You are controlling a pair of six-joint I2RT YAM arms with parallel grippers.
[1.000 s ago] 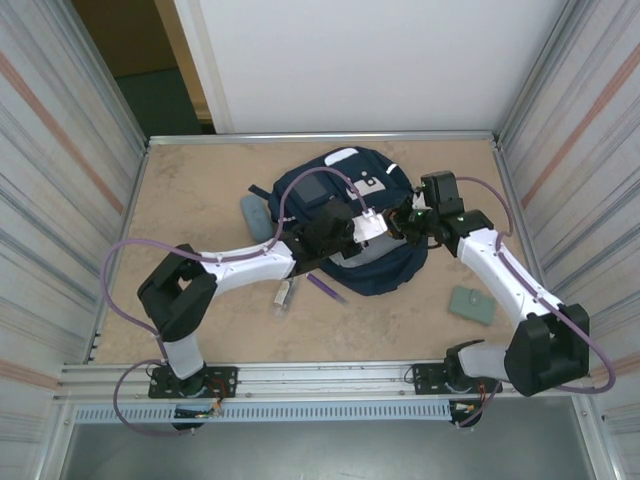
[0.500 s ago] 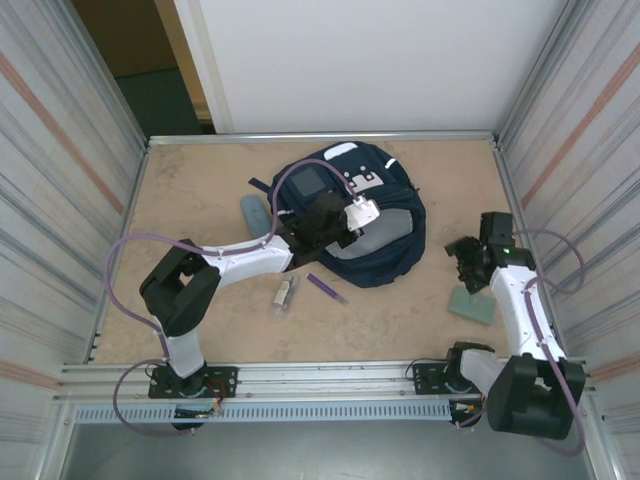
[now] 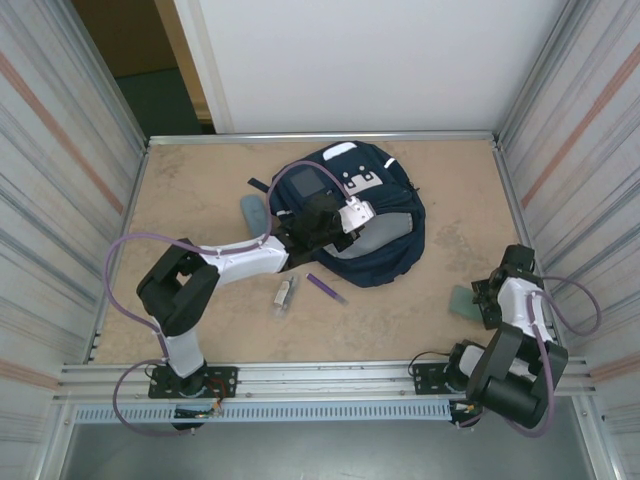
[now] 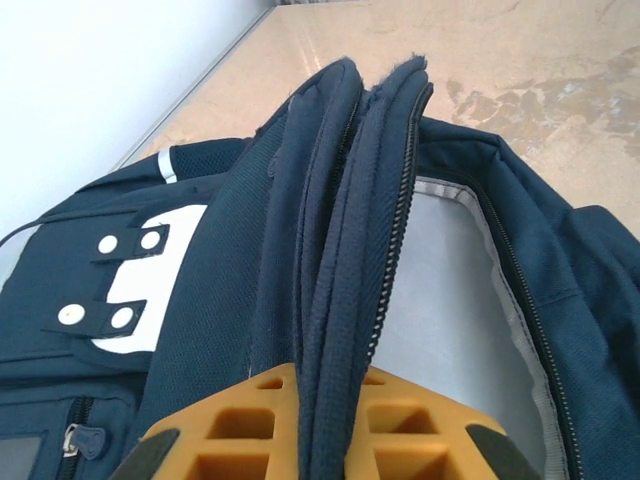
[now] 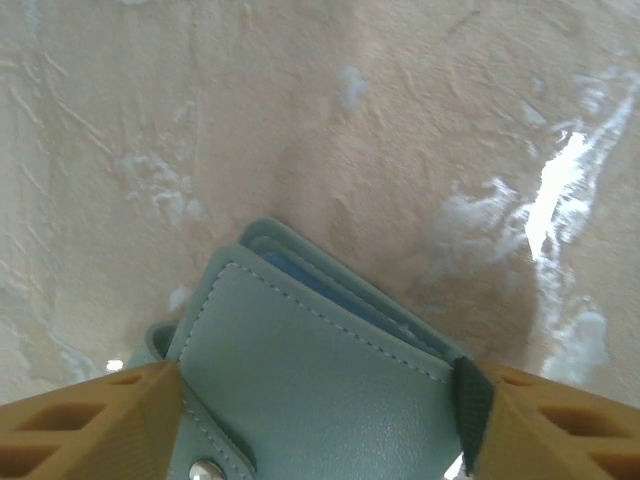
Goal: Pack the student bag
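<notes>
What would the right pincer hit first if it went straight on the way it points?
The teal wallet. It lies flat on the table, directly ahead of the right pincer and between its open fingers. How much gap is left is hard to judge from this view.

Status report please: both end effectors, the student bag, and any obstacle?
Left end effector shut on student bag rim, grey lining showing. Right end effector open, astride teal wallet on table. Purple pen loose beside bag, not blocking.
</notes>
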